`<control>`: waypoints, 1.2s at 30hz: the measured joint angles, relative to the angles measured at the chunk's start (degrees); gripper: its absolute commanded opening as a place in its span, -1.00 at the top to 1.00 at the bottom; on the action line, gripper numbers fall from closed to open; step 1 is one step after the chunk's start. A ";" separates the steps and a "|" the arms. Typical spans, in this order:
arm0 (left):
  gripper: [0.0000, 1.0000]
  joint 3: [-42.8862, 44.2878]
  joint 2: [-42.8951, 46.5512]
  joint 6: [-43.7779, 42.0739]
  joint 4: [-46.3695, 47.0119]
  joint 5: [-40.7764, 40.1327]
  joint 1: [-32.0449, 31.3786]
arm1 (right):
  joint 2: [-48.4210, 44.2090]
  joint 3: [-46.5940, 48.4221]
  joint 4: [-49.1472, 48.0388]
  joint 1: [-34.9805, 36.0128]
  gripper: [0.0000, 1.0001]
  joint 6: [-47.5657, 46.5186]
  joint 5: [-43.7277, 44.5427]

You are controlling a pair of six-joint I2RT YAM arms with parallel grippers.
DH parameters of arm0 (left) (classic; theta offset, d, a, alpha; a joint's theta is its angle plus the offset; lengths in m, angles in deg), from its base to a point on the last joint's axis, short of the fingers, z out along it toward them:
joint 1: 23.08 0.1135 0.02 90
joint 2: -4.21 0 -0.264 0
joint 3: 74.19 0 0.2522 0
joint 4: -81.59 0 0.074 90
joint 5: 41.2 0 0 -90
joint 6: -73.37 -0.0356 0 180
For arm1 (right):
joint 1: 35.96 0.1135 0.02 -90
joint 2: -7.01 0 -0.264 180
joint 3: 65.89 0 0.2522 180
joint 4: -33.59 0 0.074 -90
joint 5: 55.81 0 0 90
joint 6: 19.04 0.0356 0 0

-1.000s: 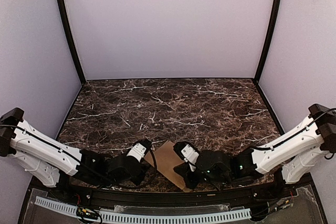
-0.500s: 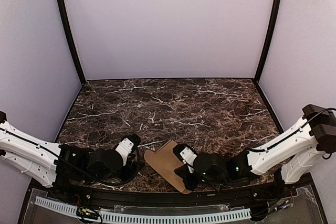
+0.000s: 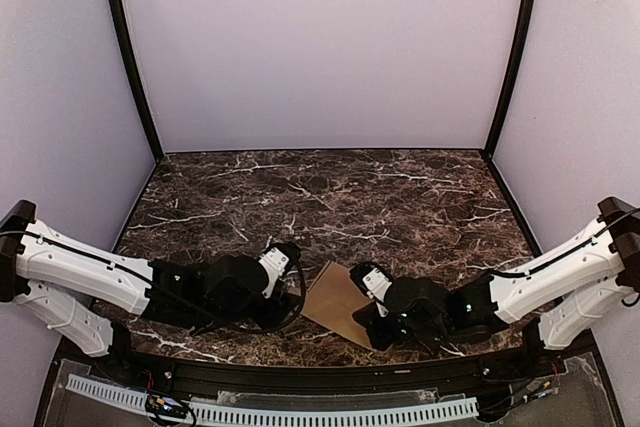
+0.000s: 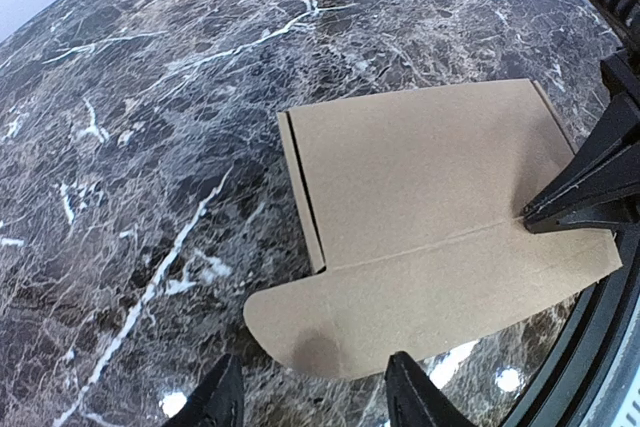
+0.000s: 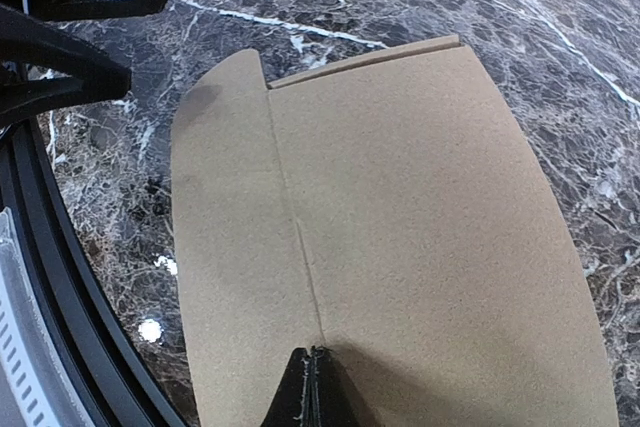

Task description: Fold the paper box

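The paper box [image 3: 336,301] is a flat tan cardboard sheet with a crease and a rounded flap, lying low over the marble table near the front edge. My right gripper [image 3: 368,321] is shut on its near right edge; in the right wrist view the closed fingertips [image 5: 312,359] pinch the sheet [image 5: 400,217] right at the crease. My left gripper [image 3: 293,289] is open just left of the sheet. In the left wrist view its fingers [image 4: 312,387] straddle the edge of the rounded flap [image 4: 330,332] without touching it. The right fingertips [image 4: 565,205] show there on the sheet's far side.
The dark marble table [image 3: 330,197] has a black rail [image 3: 320,372] along its front edge, close under both grippers. Pale walls enclose the left, back and right sides. The left gripper's fingers [image 5: 70,32] show at the right wrist view's upper left.
My left arm, drawn away to the left half a second ago, has swung back right to the sheet's flap. The right gripper and the sheet have shifted a little to the right.
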 measured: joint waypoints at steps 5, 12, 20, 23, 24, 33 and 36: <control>0.05 3.72 -4.59 -1.68 1.68 2.45 1.64 | -3.58 -2.47 1.36 -5.53 0.98 -2.49 -1.68; 0.05 4.98 -7.52 -1.51 2.43 4.28 4.09 | -5.55 -3.19 2.58 -17.11 1.00 -11.39 -6.97; 0.05 5.25 -7.58 -0.52 2.12 4.70 5.95 | -3.65 -0.17 4.37 -24.06 0.99 -20.22 -16.26; 0.05 5.25 -7.32 -0.15 1.25 4.72 6.71 | -3.56 1.36 6.54 -24.06 0.83 -21.14 -17.97; 0.05 5.25 -7.10 -0.11 1.07 4.79 6.99 | -3.87 1.68 7.10 -24.06 0.76 -21.27 -18.27; 0.03 6.45 -4.57 -0.85 0.17 5.53 10.60 | -14.40 3.54 13.14 -24.13 0.29 -19.78 -14.21; 0.04 8.13 -4.76 -1.51 -0.11 7.23 12.24 | -17.29 3.52 15.28 -24.26 0.04 -17.16 -10.23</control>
